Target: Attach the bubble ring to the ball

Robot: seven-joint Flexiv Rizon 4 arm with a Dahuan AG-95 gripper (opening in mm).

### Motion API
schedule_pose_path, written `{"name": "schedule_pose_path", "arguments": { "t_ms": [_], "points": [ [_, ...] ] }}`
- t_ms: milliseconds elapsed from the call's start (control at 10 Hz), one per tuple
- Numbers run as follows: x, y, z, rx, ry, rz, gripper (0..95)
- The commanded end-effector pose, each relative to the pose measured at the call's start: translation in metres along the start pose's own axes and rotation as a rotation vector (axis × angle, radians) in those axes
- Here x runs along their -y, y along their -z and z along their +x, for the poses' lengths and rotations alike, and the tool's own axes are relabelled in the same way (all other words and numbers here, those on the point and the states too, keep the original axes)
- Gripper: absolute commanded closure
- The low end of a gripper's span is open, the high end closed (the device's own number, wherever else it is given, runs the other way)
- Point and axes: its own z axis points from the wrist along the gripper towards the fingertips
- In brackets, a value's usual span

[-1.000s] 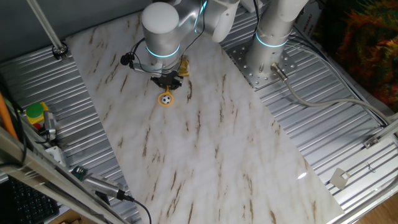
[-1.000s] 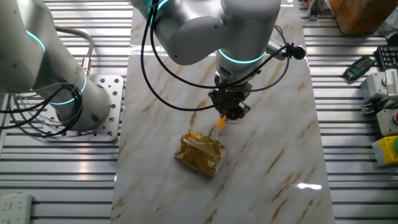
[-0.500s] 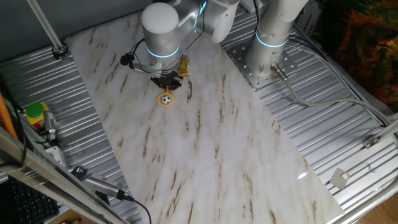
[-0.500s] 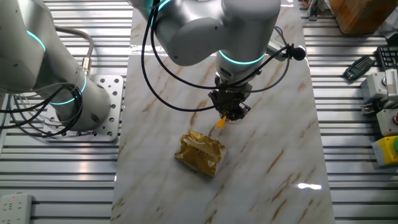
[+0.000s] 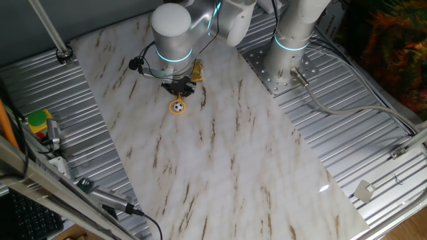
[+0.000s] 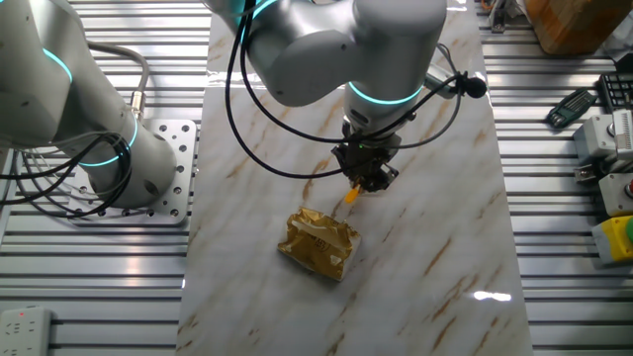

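In one fixed view the orange-yellow bubble ring [image 5: 178, 109] lies flat on the marble tabletop, its hoop around the small black-and-white ball [image 5: 178, 104]. Its short handle runs up under my gripper [image 5: 179, 90], which stands upright over it with the dark fingers closed together on the handle. In the other fixed view my gripper [image 6: 369, 179] hides the hoop and the ball. Only the orange handle end [image 6: 350, 196] sticks out below the fingers.
A crumpled gold foil wrapper [image 6: 318, 243] lies just beyond the handle end, partly hidden behind the gripper in one fixed view [image 5: 196, 71]. The arm's base [image 5: 291, 40] stands at the marble board's edge. Tools and a yellow-green item [image 5: 38, 121] lie on the ribbed metal beside it.
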Motion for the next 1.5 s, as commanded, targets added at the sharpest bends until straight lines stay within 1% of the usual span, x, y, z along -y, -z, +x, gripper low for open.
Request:
{"name": "schedule_pose_path", "arguments": {
  "t_ms": [100,700,900,1000,1100,1200,1300,1400,1500],
  "points": [
    [0.0,0.001,0.0,0.0,0.011,0.004,76.0],
    [0.0,0.001,0.0,0.002,0.01,0.009,76.0],
    [-0.001,0.003,0.0,0.013,0.005,0.002,76.0],
    [-0.005,0.013,0.0,0.017,-0.016,-0.005,76.0],
    [-0.007,0.022,-0.001,0.016,-0.03,-0.009,76.0],
    [0.0,0.038,-0.003,0.023,-0.031,-0.025,76.0],
    [0.014,0.065,-0.009,0.032,-0.081,-0.04,76.0],
    [0.029,0.096,-0.024,0.047,-0.248,-0.046,76.0],
    [0.04,0.118,-0.041,0.063,-0.427,-0.062,76.0]
  ]
}}
